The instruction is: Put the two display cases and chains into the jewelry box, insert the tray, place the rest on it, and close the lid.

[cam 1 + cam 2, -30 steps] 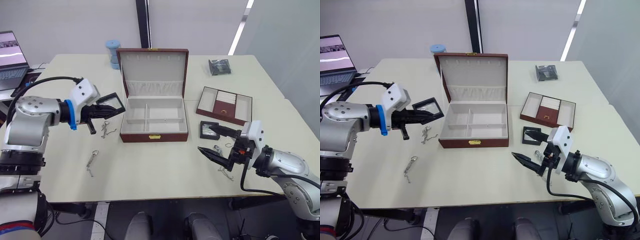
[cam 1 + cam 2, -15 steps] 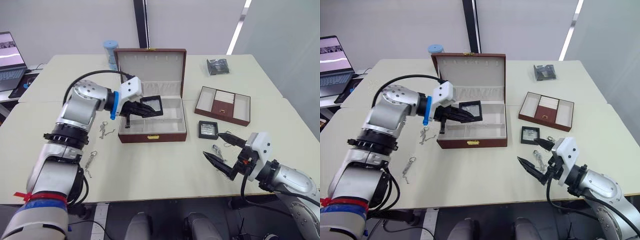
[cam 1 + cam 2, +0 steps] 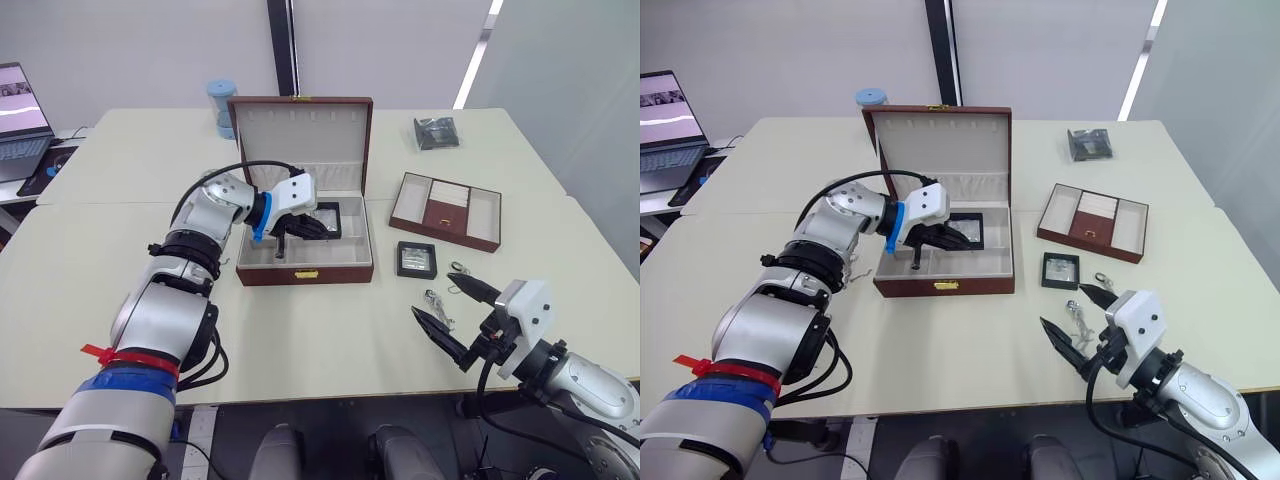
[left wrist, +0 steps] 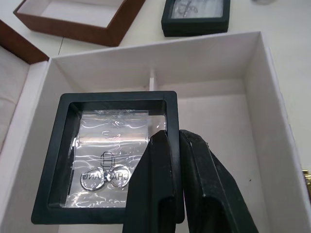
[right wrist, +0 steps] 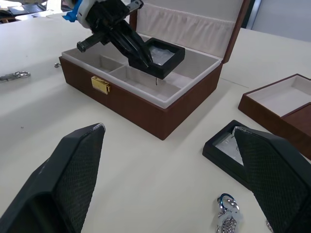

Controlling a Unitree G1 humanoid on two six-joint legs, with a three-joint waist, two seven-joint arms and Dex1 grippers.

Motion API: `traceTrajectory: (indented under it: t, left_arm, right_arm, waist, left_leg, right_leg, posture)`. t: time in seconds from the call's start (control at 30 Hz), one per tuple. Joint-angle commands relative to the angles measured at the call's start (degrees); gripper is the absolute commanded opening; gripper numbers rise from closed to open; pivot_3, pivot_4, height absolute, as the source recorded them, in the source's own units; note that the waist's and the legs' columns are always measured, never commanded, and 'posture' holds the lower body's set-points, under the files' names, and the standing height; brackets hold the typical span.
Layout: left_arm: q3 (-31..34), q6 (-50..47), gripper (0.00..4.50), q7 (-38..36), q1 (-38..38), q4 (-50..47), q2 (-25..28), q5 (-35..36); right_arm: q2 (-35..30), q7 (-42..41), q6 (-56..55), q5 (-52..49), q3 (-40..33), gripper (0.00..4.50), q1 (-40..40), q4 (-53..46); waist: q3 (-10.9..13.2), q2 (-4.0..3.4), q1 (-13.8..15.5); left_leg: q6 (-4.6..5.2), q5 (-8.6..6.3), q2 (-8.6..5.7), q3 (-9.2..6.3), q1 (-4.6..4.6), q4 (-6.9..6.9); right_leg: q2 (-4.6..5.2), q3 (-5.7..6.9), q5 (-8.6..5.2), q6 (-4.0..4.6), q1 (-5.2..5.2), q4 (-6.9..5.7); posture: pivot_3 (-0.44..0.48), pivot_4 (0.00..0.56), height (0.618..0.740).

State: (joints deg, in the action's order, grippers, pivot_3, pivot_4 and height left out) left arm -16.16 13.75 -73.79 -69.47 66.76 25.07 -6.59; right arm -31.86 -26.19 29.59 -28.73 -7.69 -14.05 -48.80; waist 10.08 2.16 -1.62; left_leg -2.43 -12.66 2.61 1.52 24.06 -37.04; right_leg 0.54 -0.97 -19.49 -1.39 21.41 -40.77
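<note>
First display case (image 4: 114, 158) pinched by one edge in left gripper (image 4: 171, 145), held over the back right compartment of the open jewelry box (image 3: 306, 250); right wrist view shows it clear of the lining, left wrist view doesn't. Second display case (image 3: 417, 258) lies on the table right of the box, tray (image 3: 447, 209) just behind it. Right gripper (image 3: 450, 310) spread wide, empty, low near a chain (image 3: 1074, 318), probably not touching it
</note>
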Motion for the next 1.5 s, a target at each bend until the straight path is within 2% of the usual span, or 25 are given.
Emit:
traceTrajectory:
  t: [0.03,0.83,1.27,1.5]
  left_arm:
    - [0.96,2.78,0.01,2.76,-2.8,2.05,-0.72,-1.35]
    - [1.6,6.26,0.01,8.65,-2.02,5.72,-0.93,-4.71]
    - [2.16,5.73,0.01,8.98,-1.62,6.05,-0.88,-4.91]
    - [2.28,4.8,2.11,9.18,-1.73,6.24,-0.9,-4.8]
  right_arm:
    - [0.24,1.2,0.3,-0.22,-0.31,4.5,-0.32,-3.31]
    - [0.39,2.68,2.23,-0.26,0.48,4.5,-0.5,-4.79]
    - [0.34,2.41,2.16,-0.47,0.6,4.5,-0.27,-4.51]
    - [0.38,2.25,2.1,-0.63,0.59,4.5,-0.36,-4.42]
  waist:
    - [0.0,0.0,-0.02]
    - [0.0,0.0,-0.05]
    - [0.0,0.0,-0.05]
    - [0.0,0.0,-0.05]
  left_leg:
    - [0.0,0.0,0.0,0.01,0.0,0.0]
    - [-0.01,0.01,0.01,0.0,-0.02,0.0]
    - [-0.01,0.01,0.01,0.0,-0.03,0.0]
    - [-0.01,0.01,0.01,0.0,-0.03,-0.01]
  right_leg:
    - [0.0,0.0,0.0,0.0,0.0,0.0]
    - [0.0,0.01,0.0,0.0,-0.01,-0.02]
    - [0.01,0.02,0.0,0.0,-0.01,-0.02]
    - [0.01,0.01,0.0,0.0,0.0,-0.03]
  posture:
    - [0.0,0.15,0.74]
    - [0.0,0.15,0.74]
    - [0.0,0.15,0.74]
    - [0.0,0.15,0.74]
